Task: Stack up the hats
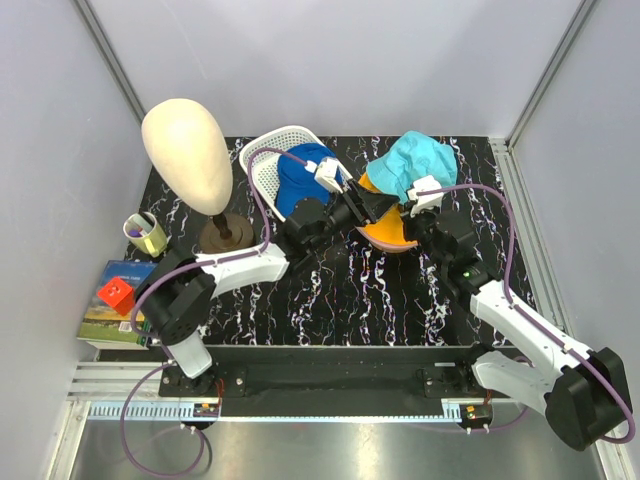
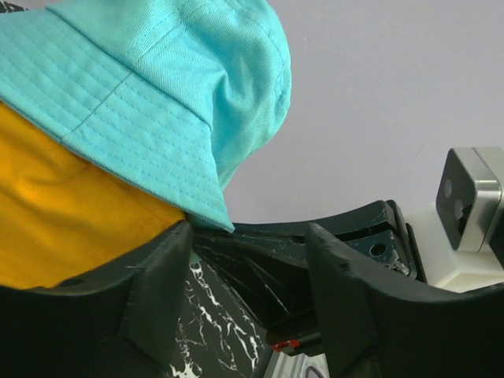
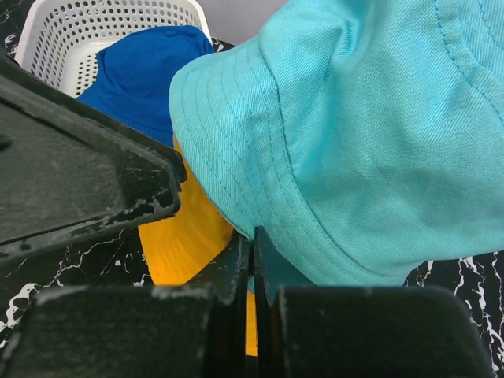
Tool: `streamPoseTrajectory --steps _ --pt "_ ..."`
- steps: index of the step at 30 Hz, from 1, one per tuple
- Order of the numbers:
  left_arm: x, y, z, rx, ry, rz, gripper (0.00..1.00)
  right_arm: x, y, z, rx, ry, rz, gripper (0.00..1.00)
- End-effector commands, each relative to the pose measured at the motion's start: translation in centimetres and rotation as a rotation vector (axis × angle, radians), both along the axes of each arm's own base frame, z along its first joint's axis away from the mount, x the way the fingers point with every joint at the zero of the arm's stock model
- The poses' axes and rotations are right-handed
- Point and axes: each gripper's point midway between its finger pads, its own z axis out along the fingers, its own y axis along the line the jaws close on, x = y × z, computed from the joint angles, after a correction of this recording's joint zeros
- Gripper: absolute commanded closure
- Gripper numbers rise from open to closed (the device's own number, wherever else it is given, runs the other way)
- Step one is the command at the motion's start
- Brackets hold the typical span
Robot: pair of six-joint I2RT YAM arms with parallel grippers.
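Observation:
A teal bucket hat (image 1: 425, 160) (image 2: 157, 79) (image 3: 378, 134) lies over an orange-yellow hat (image 1: 385, 237) (image 2: 63, 213) (image 3: 185, 236) at the back middle of the table. My right gripper (image 1: 402, 208) (image 3: 252, 246) is shut on the teal hat's brim at its near edge. From the left, my left gripper (image 1: 368, 205) (image 2: 248, 236) stands open at the two hats' edge. Its left finger (image 2: 157, 276) touches the orange hat, and no fabric is between its jaws. A royal-blue hat (image 1: 300, 182) (image 3: 138, 71) sits in the white basket (image 1: 262, 172) (image 3: 71, 31).
A cream mannequin head (image 1: 187, 150) on a brown stand rises at the back left. A small cup (image 1: 145, 233) and a book with a red cube (image 1: 115, 293) lie at the left edge. Grey walls close in the back and sides.

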Motion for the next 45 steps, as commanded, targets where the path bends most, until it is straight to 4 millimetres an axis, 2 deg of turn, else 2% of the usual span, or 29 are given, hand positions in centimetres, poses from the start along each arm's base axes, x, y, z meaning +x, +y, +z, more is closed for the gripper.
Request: streamPoseTrajectory --steps 1,3,7,9,10,12,13,14,15,17,18,21,22,26,27,28,31,32,33,37,40,45 --pt "0.6 -0.2 3.8 -0.098 -0.077 0.025 0.44 -0.4 0.8 0.2 -0.005 -0.014 0.034 1.0" --pt "0.9 -0.3 3.4 -0.086 -0.066 0.035 0.49 -0.4 0.9 0.2 -0.007 -0.014 0.036 1.0" --pt "1.3 -0.6 2.8 -0.075 -0.069 0.043 0.51 -0.5 1.0 0.2 -0.008 -0.016 0.044 1.0" --pt "1.4 -0.7 2.7 -0.081 -0.074 0.043 0.57 -0.6 1.1 0.1 -0.012 -0.014 0.049 1.0" --pt "1.4 -0.6 2.8 -0.087 -0.086 0.046 0.68 -0.6 1.1 0.1 -0.013 -0.013 0.051 1.0" --pt "2.1 -0.1 2.5 -0.09 -0.087 0.092 0.79 -0.7 1.2 0.2 -0.013 -0.016 0.06 1.0" --pt "2.0 0.1 2.8 -0.094 -0.103 0.102 0.92 -0.7 1.3 0.2 -0.015 -0.017 0.065 1.0" --pt "2.1 0.4 3.0 -0.095 -0.112 0.111 0.99 -0.8 1.3 0.1 -0.016 -0.017 0.065 1.0" --pt "2.2 0.7 2.3 -0.083 -0.11 0.128 1.0 -0.8 1.4 0.1 -0.018 -0.016 0.068 1.0" --pt "2.0 1.4 2.4 -0.068 -0.125 0.147 1.0 -0.8 1.3 0.1 -0.019 -0.017 0.064 1.0" --pt "2.1 2.0 1.1 -0.043 -0.108 0.17 1.0 -0.8 1.3 0.2 -0.018 -0.018 0.061 1.0" --pt "2.0 3.3 0.2 -0.023 -0.098 0.201 1.0 -0.8 1.0 0.3 -0.018 -0.021 0.047 0.98" --pt "1.9 3.8 -1.0 -0.004 -0.08 0.207 1.0 -0.8 0.9 0.4 -0.018 -0.023 0.044 0.97" --pt "2.2 5.1 -2.6 -0.001 -0.052 0.221 1.0 -0.9 0.7 0.3 -0.021 -0.021 0.036 0.92" --pt "2.2 5.2 -2.7 -0.005 -0.052 0.218 1.0 -0.9 0.7 0.4 -0.02 -0.024 0.035 0.89" --pt "2.2 5.3 -2.9 -0.004 -0.05 0.218 1.0 -0.9 0.6 0.5 -0.02 -0.025 0.032 0.74" --pt "2.6 5.7 -3.4 0.009 -0.045 0.232 1.0 -1.0 0.4 0.7 -0.02 -0.024 0.023 0.45" --pt "2.7 6.0 -3.6 0.013 -0.043 0.24 1.0 -1.1 0.3 0.9 -0.018 -0.028 0.021 0.31" --pt "3.0 6.3 -3.8 0.017 -0.036 0.255 1.0 -1.2 0.2 1.0 -0.012 -0.029 0.02 0.27" --pt "4.2 7.7 -4.8 0.032 -0.016 0.293 1.0 -2.0 0.3 2.1 0.019 -0.049 0.041 0.15" --pt "4.1 7.6 -6.0 0.058 0.001 0.281 1.0 -2.7 0.0 3.2 0.048 -0.074 0.042 0.13" --pt "4.6 7.4 -8.1 0.116 0.03 0.279 1.0 -3.8 -1.5 6.8 0.153 -0.119 -0.021 0.1"
